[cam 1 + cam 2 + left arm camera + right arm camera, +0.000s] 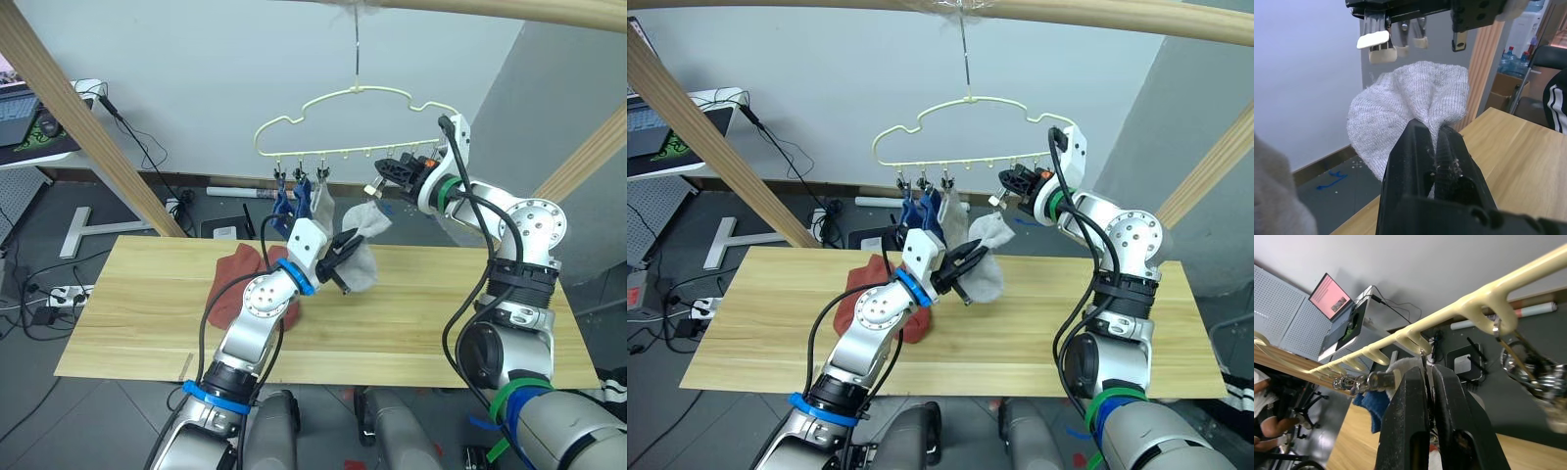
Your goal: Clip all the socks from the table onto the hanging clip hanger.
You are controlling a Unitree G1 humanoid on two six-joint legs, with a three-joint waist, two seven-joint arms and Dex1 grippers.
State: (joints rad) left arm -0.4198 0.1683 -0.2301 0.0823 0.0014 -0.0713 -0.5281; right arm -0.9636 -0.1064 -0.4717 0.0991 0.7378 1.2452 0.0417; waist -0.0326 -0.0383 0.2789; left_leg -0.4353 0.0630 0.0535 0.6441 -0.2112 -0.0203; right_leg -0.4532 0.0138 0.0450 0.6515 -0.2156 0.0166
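Soft light grey ankle sock point(364, 245) pinched between the closed fingers of the left gripper point(345, 257), raised just below the small metal clips of the thin pale-yellow wavy wire clip hanger point(343, 122), a clip point(1426, 369) squeezed by the right gripper point(384, 182), two blue socks point(290, 203) and another grey one point(319, 204) already clipped, rust-red socks point(243, 282) heaped on the long light wooden table point(411, 313).

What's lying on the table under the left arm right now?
Rust-red socks lie heaped on the table, partly covered by the left arm, so I cannot tell how many. The left gripper holds a grey sock up toward the clip hanger.
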